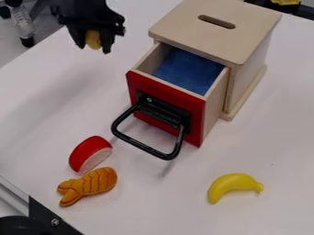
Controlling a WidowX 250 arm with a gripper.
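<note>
The black gripper [93,42] hangs over the table at the upper left, left of the wooden box, with a small yellow thing [93,39] between its two fingers. The wooden box [257,39] has a slot in its top. Its drawer with a red front [136,89] is pulled out, showing a blue bottom [190,71] and a black handle [147,148]. Left of the handle, a red toy piece with a pale cut face [89,153] lies beside an orange shrimp-like toy [91,184]. A yellow toy banana [234,185] rests at the lower right.
The white table [156,211] holds everything. A black bracket [52,221] stands at its lower left corner. Behind the box, black and yellow parts [286,3] show at the top right edge.
</note>
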